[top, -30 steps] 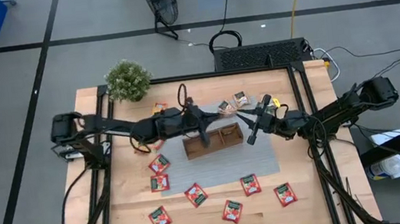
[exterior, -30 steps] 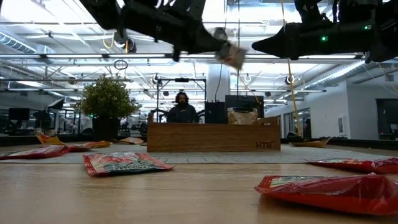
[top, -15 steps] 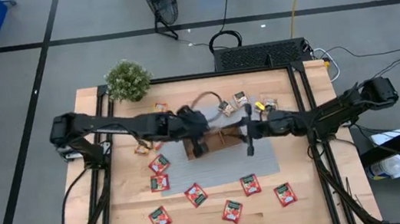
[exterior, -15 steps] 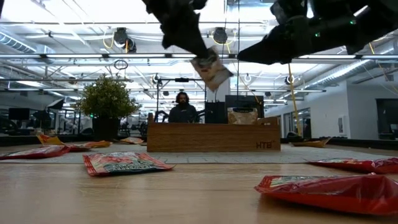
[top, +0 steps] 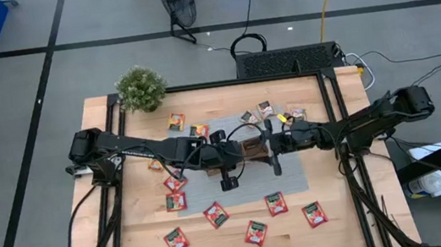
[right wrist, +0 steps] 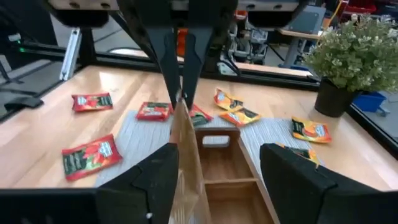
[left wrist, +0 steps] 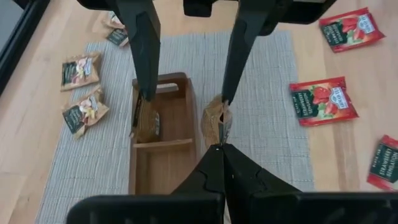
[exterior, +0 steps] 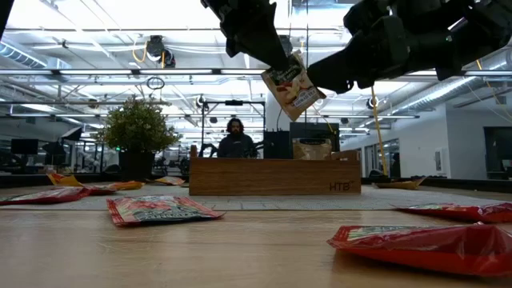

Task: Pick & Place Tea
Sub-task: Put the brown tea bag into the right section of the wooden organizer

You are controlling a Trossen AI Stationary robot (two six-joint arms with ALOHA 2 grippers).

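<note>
Overhead, left end effector (left wrist: pixel 219 144) pinched on a flat crinkled grey-brown sachet (exterior: pixel 294 83); right end effector (right wrist: pixel 217 165) wide, above slatted wooden tray (top: pixel 249 147).

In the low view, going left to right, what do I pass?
Orange sachets lying flat, potted plant, red sachet near the camera, grey-brown sachet held up in the left gripper, wooden tray below it, red sachet at the right.
</note>
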